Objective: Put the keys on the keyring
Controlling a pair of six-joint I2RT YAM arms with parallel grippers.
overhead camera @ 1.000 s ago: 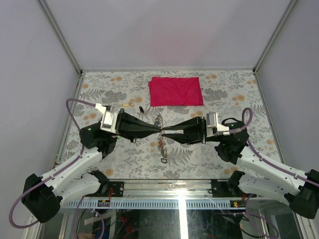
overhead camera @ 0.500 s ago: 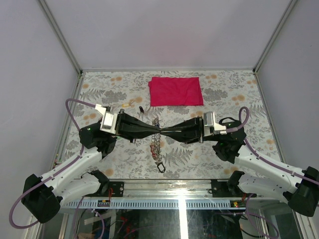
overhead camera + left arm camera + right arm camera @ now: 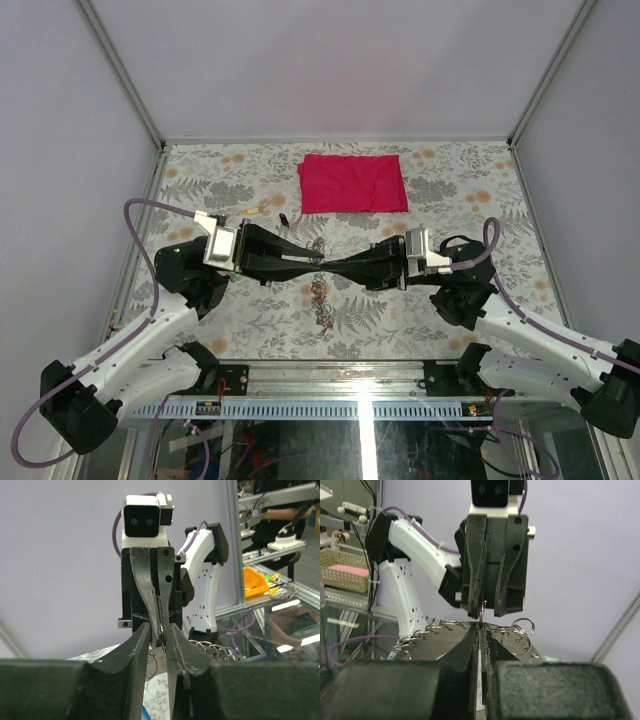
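Observation:
My two grippers meet tip to tip above the table's middle. The right gripper (image 3: 333,266) (image 3: 480,627) is shut on a thin metal ring seen edge-on, the keyring (image 3: 483,610) (image 3: 162,636). The left gripper (image 3: 317,262) (image 3: 159,630) faces it with its jaws slightly apart; the ring's rim stands in that gap, close to one finger. A grey band with small silver split rings (image 3: 322,296) (image 3: 520,630) (image 3: 210,650) along it sits just below the fingertips, above the table. Two small keys lie at the back left, one with a yellow tag (image 3: 258,210) and one black (image 3: 284,218).
A folded red cloth (image 3: 352,183) lies at the back centre of the floral tabletop (image 3: 450,200). Metal frame posts and plain walls border the table on three sides. Both arm bases sit at the near edge.
The right gripper has closed on the ring. The left gripper's jaws have parted slightly. The grey band with small rings has been drawn up and now reaches less far toward the near edge.

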